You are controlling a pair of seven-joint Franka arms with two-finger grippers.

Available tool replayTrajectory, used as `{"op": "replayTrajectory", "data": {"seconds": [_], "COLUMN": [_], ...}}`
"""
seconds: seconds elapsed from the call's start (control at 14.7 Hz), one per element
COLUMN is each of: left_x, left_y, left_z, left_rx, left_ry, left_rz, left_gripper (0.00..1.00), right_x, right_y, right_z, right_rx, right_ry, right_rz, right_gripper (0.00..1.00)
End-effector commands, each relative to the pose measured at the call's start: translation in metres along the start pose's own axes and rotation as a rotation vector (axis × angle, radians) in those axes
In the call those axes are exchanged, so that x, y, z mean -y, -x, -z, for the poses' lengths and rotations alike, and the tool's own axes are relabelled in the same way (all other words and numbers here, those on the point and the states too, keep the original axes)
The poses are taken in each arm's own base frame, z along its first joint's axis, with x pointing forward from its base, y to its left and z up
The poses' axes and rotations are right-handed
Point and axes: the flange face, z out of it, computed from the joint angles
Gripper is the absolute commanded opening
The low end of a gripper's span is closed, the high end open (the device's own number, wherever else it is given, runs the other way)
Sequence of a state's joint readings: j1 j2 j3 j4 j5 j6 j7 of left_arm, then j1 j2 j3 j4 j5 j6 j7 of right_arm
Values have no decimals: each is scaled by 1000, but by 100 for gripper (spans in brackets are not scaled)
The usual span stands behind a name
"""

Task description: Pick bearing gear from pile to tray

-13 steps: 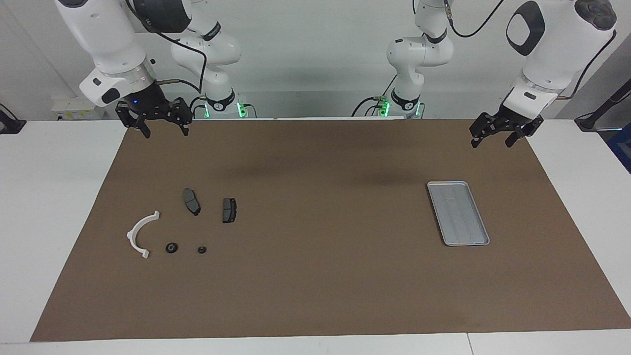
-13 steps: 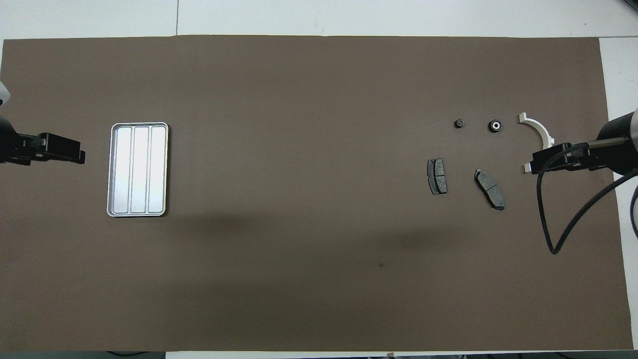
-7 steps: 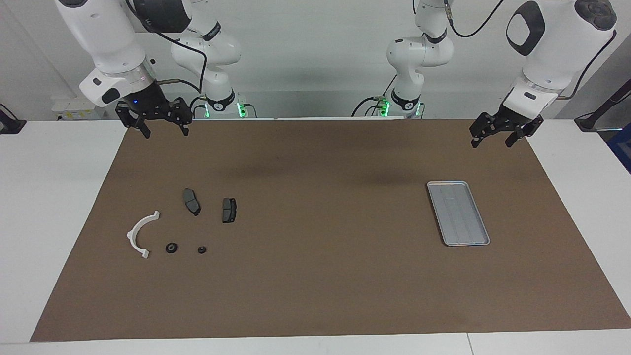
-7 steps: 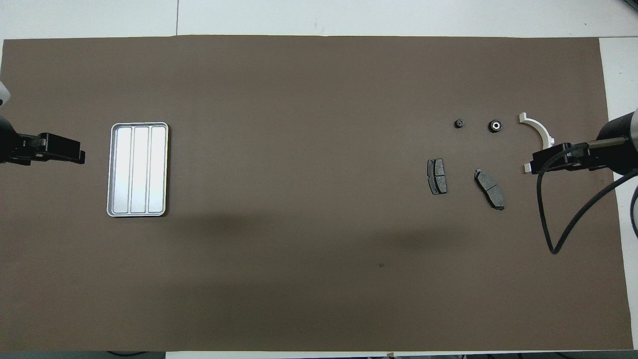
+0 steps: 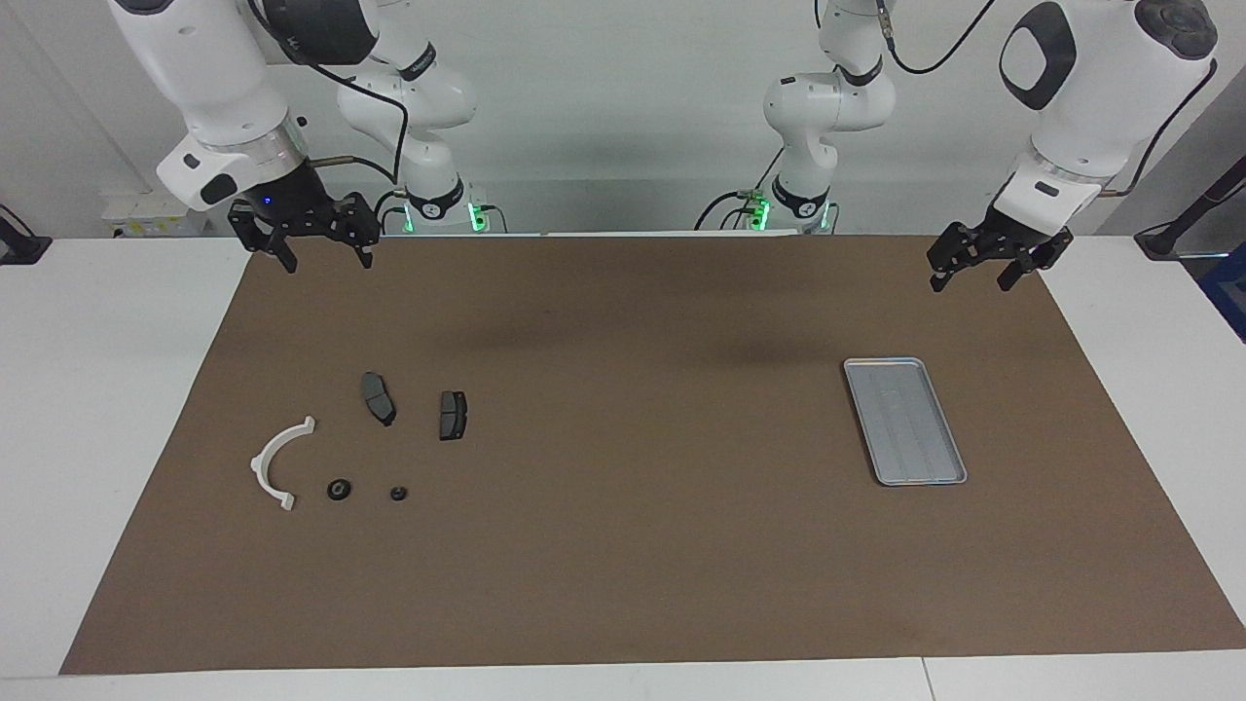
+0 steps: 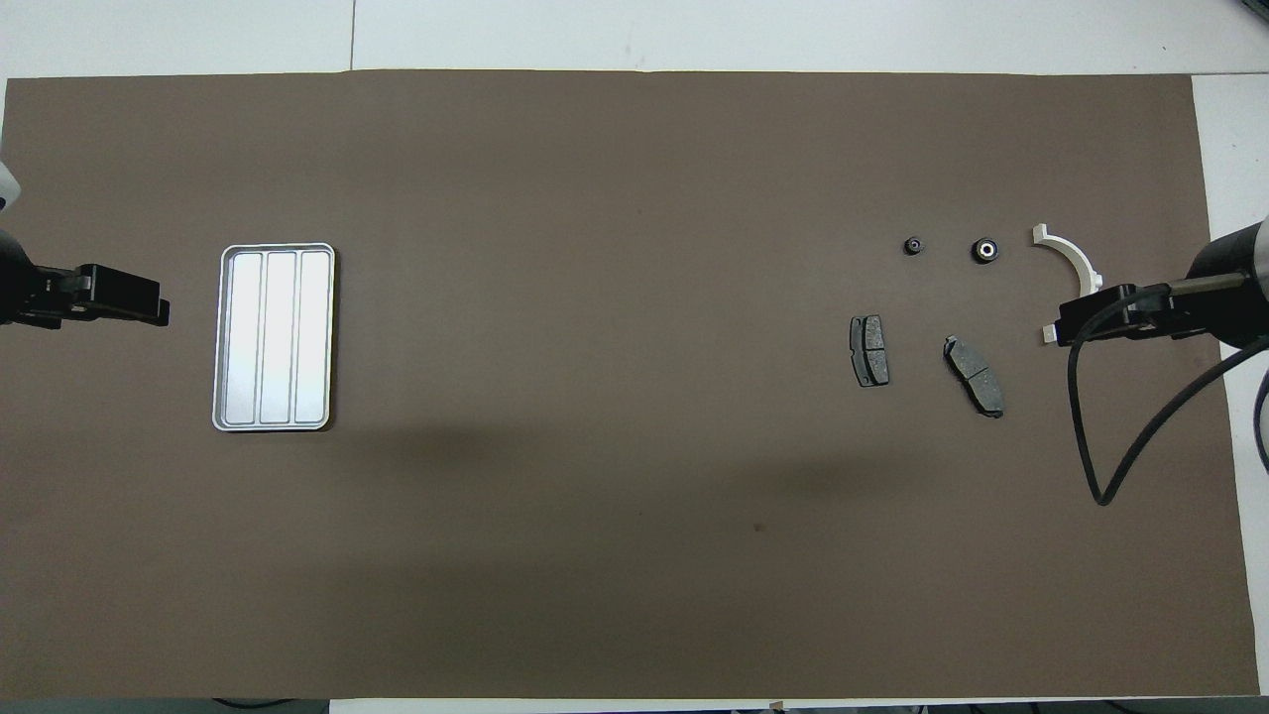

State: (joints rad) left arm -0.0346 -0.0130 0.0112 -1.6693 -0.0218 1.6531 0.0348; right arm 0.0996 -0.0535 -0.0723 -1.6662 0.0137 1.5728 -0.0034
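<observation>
Overhead: right tool (image 6: 1076,323) covers part of the white arc (image 6: 1066,249); the arc's upper half and lower tip show. Both arms cut off by the frame's sides; left tool (image 6: 124,296) shows its tip only. Two small black round pieces (image 5: 338,490) too tiny to identify. Facing view: upper arms cropped at top.

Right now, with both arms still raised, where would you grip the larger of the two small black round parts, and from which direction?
Grip the larger black round part across its outer rim, from straight above. It lies flat on the mat, apart from the white arc and the smaller round part, so open fingers should fit on either side.
</observation>
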Motion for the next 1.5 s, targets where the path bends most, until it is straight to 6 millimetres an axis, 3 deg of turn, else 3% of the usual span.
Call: {"op": "replayTrajectory", "data": {"seconds": [0.0, 1.09, 1.43], "left_x": [0, 0, 0], "left_y": [4, 4, 4], "left_z": [2, 2, 2], "left_rx": [-7, -7, -7], "left_ry": [15, 15, 15], "left_rz": [-5, -5, -5], "left_gripper": [100, 100, 100], "right_x": [1, 1, -10], "right_y": [2, 5, 4], "right_z": [2, 8, 9], "right_rx": [-1, -15, -27], "right_ry": [-10, -21, -21], "right_rz": [-1, 0, -15], "right_gripper": [100, 100, 100]}}
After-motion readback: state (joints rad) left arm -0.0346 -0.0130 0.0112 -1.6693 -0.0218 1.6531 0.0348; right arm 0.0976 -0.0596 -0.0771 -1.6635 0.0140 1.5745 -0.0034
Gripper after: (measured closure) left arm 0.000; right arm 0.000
